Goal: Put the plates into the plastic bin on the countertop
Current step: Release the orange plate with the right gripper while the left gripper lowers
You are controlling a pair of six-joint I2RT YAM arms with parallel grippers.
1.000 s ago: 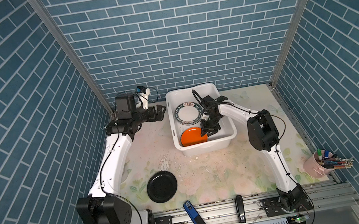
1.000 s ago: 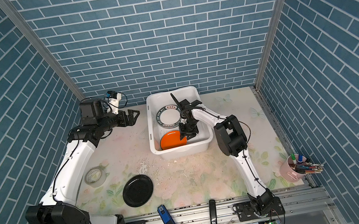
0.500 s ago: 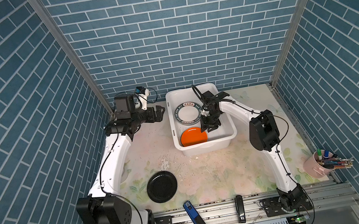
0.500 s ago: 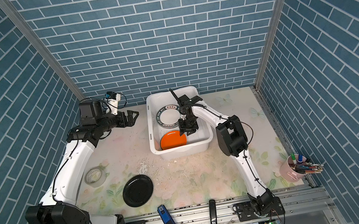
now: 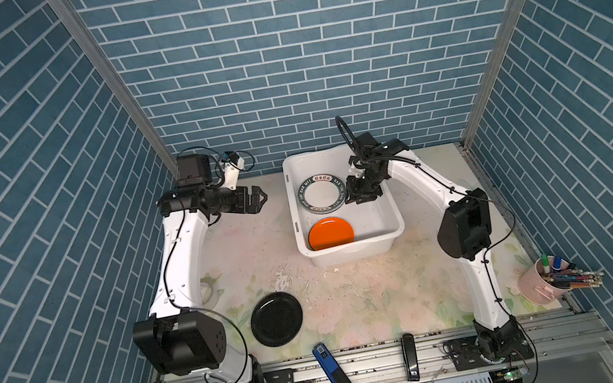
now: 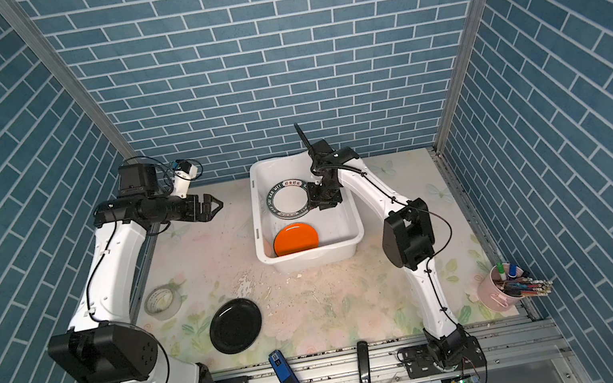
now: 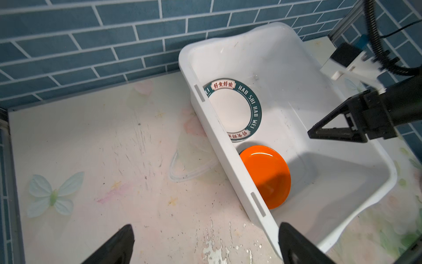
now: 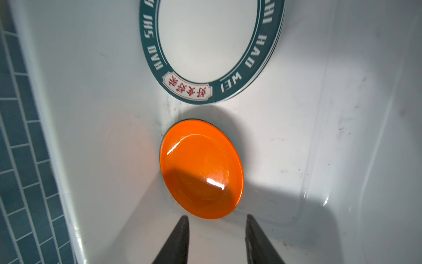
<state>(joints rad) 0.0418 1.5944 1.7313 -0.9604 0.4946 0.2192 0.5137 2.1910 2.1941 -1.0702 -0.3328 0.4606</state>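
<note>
While left hand [image 6: 216, 206] and right hand [image 8: 217, 218] hang spread and empty, the black plate [image 5: 277, 319] on the counter [image 5: 356, 298] should go next.

The bin [image 5: 352, 251] is set on the counter [image 5: 356, 298] toward the back, right of the middle. Inside it, along its left wall, the far plate [image 5: 321, 195] is laid at the far end and the near plate [image 5: 330, 232] in the near corner. The right gripper [image 5: 356, 199] is held over the bin, just right of the far plate; the left gripper [image 5: 262, 199] is held left of the bin, apart from it. A lone plate [image 5: 277, 319] is laid before the bin, to the left, with a tape roll [image 6: 162, 303] further left. A pen cup [image 5: 535, 285] is stood at the counter's right front corner
</note>
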